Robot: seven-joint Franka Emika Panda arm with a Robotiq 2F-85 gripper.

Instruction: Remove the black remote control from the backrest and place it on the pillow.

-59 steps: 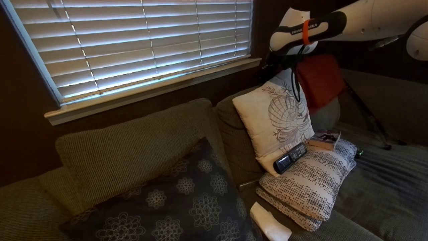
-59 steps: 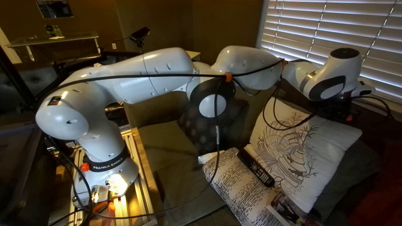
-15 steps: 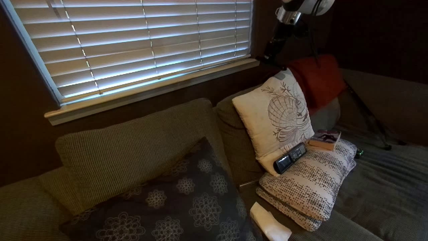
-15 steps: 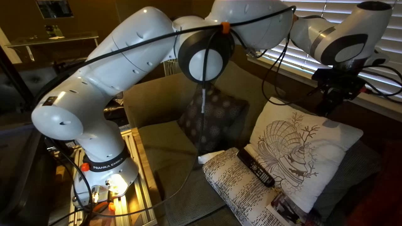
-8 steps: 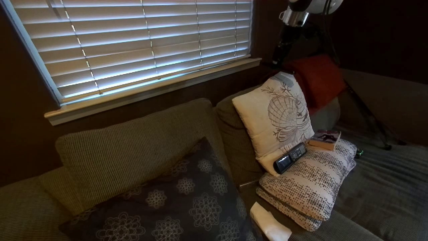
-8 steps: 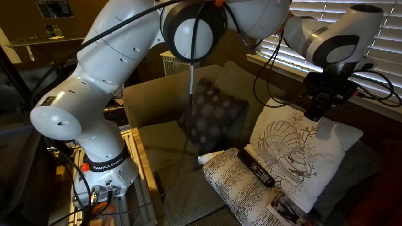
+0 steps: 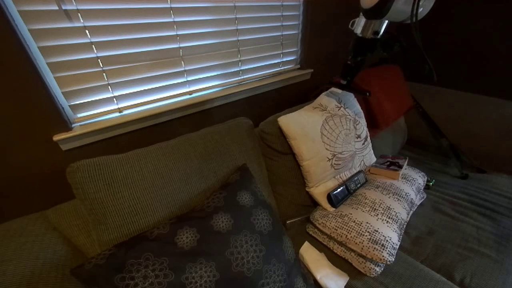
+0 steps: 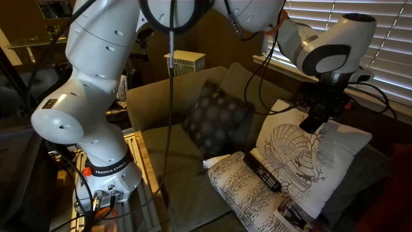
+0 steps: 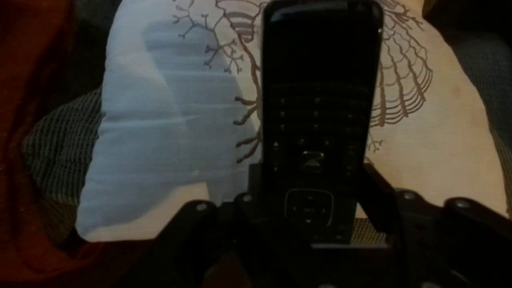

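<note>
One olive-brown sofa (image 7: 168, 172) sits beneath one robot arm (image 8: 99, 54); before one shell-print pillow (image 8: 309, 161), one gripper (image 9: 314, 180) clasps the black remote control (image 9: 316, 120), its keys (image 9: 312, 160) visible only in the wrist view. Both exterior views show a second remote (image 7: 347, 189) lower down.

The cream shell-print pillow (image 8: 305, 154) leans back just below the claw (image 9: 312, 192). Farther below it lie a long pale-buttoned remote (image 8: 262, 172) and a book (image 7: 388, 167). Near the claw hangs what looks like red cloth (image 7: 388, 96), though it is dim there. Well apart from the claw sits a dark flowered cushion (image 7: 216, 244).
</note>
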